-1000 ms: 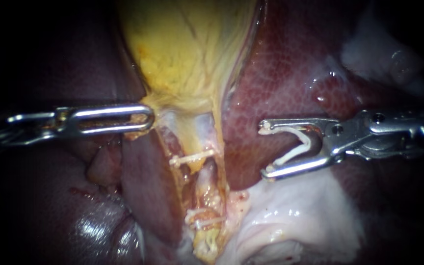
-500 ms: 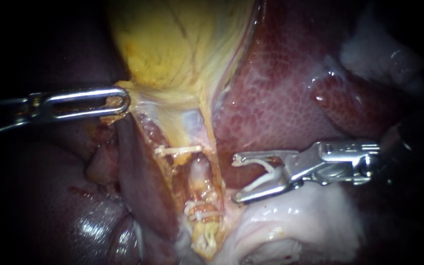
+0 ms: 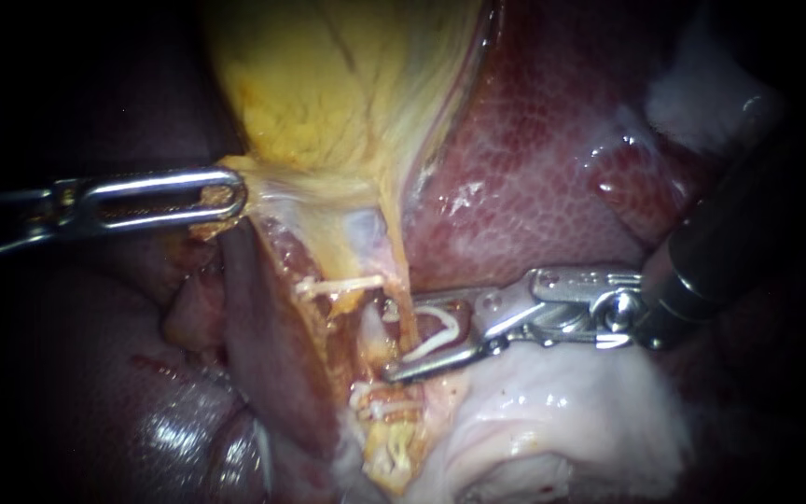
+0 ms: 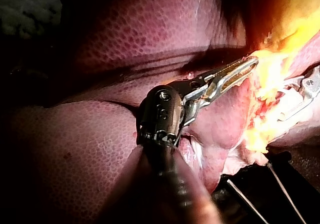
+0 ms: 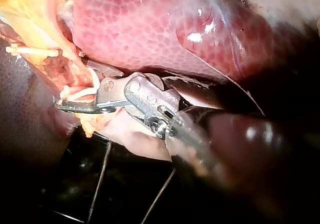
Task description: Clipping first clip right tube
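The right instrument (image 3: 390, 341) comes in from the upper right and ends in a hand whose two jaws stand wide apart. Both press on an open white clip (image 3: 436, 331) seated between them. The tips of this hand reach across the right tube (image 3: 403, 275), a thin yellowish strand that runs down from the gallbladder (image 3: 328, 84) and passes between the jaws. The strand lies inside the open clip, though I cannot tell whether the clip touches it. In the right wrist view the same hand (image 5: 62, 100) shows the clip (image 5: 82, 90) curving out towards the yellow tissue ahead of it.

Just beyond the tips of the hand lies a paler tube (image 3: 377, 327). It carries an upper clip (image 3: 342, 283) above the hand and lower clips (image 3: 380, 401) below it. The liver (image 3: 552, 168) lies behind the hand, and soft pale tissue (image 3: 562, 411) lies under its shaft.

The left instrument (image 3: 226, 196) comes in from the left, well apart from the right one. Its hand is closed on the yellow edge at the foot of the gallbladder. In the left wrist view its ridged jaws (image 4: 240, 69) lie together on that tissue.
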`<state>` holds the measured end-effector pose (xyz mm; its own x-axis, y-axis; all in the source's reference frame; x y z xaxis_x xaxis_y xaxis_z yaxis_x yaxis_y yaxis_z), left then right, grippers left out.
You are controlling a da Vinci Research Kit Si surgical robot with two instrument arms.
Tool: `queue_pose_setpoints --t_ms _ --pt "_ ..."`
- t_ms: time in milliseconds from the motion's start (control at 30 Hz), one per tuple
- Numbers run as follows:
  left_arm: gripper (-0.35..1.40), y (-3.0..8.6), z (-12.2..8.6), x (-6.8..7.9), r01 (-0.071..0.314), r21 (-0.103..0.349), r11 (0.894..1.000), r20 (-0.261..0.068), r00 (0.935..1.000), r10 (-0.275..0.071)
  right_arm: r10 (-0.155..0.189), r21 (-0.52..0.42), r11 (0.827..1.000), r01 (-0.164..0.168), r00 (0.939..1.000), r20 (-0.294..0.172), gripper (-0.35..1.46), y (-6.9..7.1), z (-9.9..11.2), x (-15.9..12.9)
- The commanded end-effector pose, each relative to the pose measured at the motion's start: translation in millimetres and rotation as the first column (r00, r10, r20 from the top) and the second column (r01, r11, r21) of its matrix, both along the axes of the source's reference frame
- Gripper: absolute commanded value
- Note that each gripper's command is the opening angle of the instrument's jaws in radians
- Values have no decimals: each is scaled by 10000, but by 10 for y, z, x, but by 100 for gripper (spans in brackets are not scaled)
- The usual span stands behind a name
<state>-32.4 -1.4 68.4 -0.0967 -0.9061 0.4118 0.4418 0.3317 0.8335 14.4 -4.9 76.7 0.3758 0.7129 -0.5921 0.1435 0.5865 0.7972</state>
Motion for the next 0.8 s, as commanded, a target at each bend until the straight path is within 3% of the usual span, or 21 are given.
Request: queue_pose_setpoints --t_ms 33,200,467,633,700,800 --pt "-35 0 0 0 0 -1 10000 -1 10000 0 -115 79 9999 116 9999 -126 58 -1 -4 0" --pt "-35 0 0 0 -1 -1 10000 -1 10000 1 -672 332 9971 686 9969 -413 55 -15 -7 2" --pt "-35 -1 1 0 0 -7 10000 -3 10000 0 -919 498 9945 922 9957 -91 53 -33 22 -2" --pt "-35 -1 1 0 -1 -10 10000 -4 10000 1 -888 558 9945 886 9960 2 49 -32 31 -3" --pt "-35 -1 1 0 0 -11 10000 -4 10000 0 -845 564 9948 843 9964 15 30 -29 29 -5" --pt "-35 -1 1 0 0 -11 10000 -4 10000 0 -800 909 9928 775 9965 233 -35 -19 26 -11"
